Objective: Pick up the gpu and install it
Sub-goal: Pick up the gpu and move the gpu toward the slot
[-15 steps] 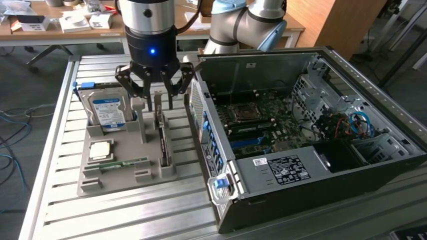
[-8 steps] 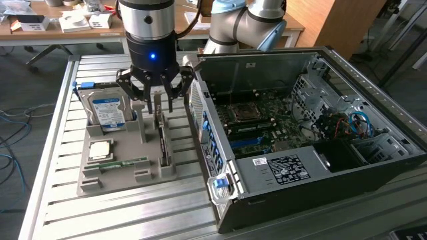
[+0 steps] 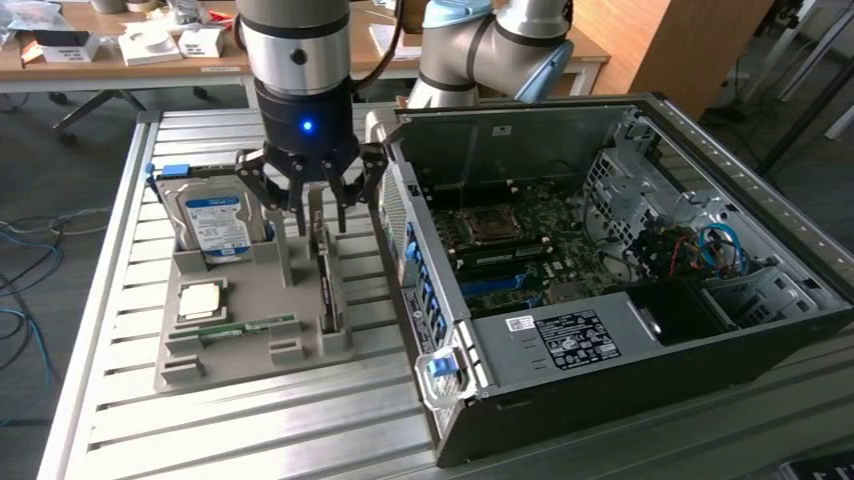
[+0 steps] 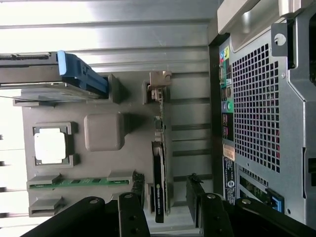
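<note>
— At the exterior view's left, what does the grey tray (image 3: 220, 372) hold?
— An upright hard drive (image 3: 214, 222) at its far end, with a processor chip (image 3: 200, 298) lying flat and a green memory stick (image 3: 251, 327) standing on edge nearer the camera.
— And the gpu (image 3: 326, 280)?
— On edge in the tray's right-hand slot, its long axis parallel to the computer case (image 3: 627, 340) just beside it.
— The gripper (image 3: 310, 222)?
— Directly above the card's far end, spread wide and holding nothing. The wrist view shows it straddling the thin card, with gaps on both sides.
— The case?
— Open, with the motherboard (image 3: 534, 235) exposed.
</note>
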Robot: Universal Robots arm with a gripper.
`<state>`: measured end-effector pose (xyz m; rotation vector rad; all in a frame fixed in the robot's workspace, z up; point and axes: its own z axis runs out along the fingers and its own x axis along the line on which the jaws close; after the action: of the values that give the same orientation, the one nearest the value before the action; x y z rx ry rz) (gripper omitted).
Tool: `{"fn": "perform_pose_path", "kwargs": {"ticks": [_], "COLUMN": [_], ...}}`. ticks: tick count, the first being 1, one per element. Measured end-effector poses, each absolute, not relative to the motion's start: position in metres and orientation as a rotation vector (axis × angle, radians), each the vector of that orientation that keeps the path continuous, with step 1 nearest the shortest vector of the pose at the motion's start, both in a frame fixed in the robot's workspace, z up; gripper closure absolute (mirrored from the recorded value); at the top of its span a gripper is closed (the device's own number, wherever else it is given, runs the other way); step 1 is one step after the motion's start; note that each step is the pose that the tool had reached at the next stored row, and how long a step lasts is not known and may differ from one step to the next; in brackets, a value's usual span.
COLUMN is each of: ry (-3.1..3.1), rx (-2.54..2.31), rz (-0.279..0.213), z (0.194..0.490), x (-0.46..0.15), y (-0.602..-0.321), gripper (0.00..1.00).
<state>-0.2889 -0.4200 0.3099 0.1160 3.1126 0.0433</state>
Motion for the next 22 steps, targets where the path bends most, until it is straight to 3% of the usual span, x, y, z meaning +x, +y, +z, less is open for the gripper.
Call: {"fn": "perform_pose_path", "kwargs": {"ticks": [22], "ry": [3.112], "rx": [0.116], "rz": [0.044], "z": [0.309], "x": [-0.289], "y": [-0.441], "gripper": [0.53]}}
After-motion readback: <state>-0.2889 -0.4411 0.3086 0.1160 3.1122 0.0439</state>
